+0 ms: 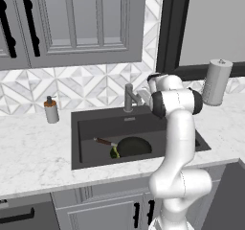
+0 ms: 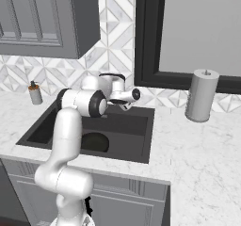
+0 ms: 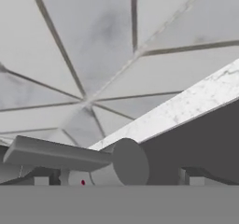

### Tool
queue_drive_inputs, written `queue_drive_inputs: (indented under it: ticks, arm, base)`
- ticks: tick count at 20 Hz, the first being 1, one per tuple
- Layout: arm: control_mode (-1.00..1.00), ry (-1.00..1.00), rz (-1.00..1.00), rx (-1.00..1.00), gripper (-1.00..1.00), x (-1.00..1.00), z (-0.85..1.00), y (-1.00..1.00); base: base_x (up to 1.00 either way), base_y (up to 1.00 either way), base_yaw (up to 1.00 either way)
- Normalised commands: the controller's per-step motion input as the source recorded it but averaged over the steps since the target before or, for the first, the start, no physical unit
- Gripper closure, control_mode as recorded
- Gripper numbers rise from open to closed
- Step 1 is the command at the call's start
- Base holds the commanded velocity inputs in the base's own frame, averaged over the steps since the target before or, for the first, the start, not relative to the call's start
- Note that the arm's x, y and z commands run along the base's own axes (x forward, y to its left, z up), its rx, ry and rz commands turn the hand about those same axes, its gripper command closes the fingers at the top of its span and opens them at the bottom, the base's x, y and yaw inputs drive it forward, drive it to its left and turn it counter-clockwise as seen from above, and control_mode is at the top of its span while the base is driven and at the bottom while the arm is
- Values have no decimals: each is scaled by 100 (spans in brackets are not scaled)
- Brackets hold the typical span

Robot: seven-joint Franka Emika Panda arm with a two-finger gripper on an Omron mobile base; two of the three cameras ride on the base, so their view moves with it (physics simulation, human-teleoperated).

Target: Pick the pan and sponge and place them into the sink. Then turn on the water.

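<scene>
End effector (image 2: 126, 106) up at the grey metal faucet (image 1: 130, 97) behind the sink (image 1: 86, 128), jaws spread apart and empty; in the hand view the faucet's cylindrical body (image 3: 116, 164) and flat lever sit just beyond the tips, against diamond-patterned marble tile. Pan (image 1: 133, 146), round and black with a reddish-brown handle angled left, lies on the floor of the matte black rectangular basin, sponge (image 1: 115, 152) a sliver of yellow-green touching its left rim. Veined white marble surface (image 1: 33, 152) open to the left, soap dispenser (image 1: 50, 110) near the back wall, grey paper-towel roll (image 1: 216, 82) standing right of the sink.

Arm bent fwd, claw (image 2: 126, 106) wide open.
</scene>
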Motion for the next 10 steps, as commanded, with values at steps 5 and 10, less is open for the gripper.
queue_drive_inputs:
  ticks: [5, 10]
  arm:
    - [-100, 1, 0, 0, -100, 23, -2, 9]
    - [-100, 0, 0, 0, -100, 21, -1, 0]
  base:
    - [0, 0, 0]
    - [0, 0, 0]
